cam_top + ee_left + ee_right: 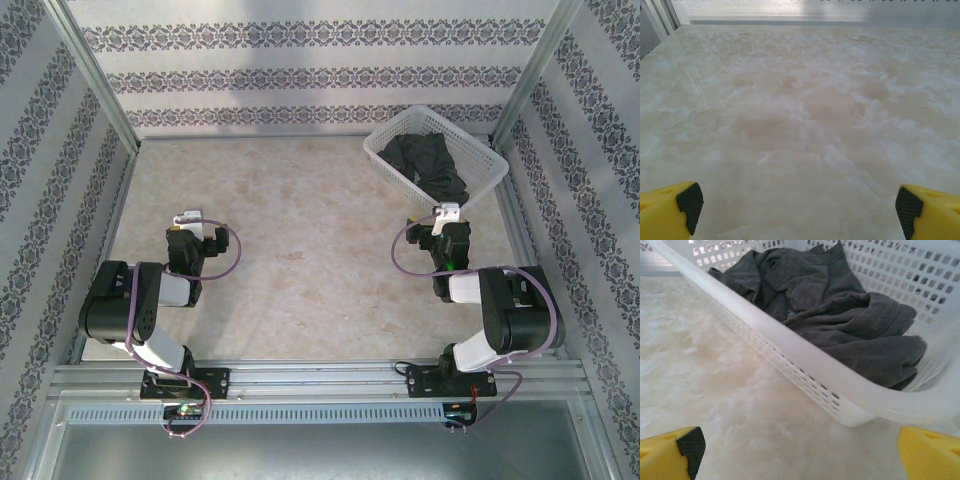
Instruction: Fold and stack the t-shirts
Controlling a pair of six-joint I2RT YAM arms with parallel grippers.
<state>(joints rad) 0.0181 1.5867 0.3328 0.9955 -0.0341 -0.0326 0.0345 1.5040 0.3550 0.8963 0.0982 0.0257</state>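
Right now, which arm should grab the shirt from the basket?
Right, probably. The right gripper, open, sits just before the basket holding the shirt; the left gripper faces bare table, farther away.

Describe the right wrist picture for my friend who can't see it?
A crumpled dark grey t-shirt lies in a white lattice basket on a pale marbled table. The right gripper has its yellow fingers wide open at the bottom corners, short of the basket, holding nothing.

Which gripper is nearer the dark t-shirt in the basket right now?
Right. The right gripper sits just short of the white basket holding the crumpled t-shirt. The left gripper is over the table, far to the basket's left.
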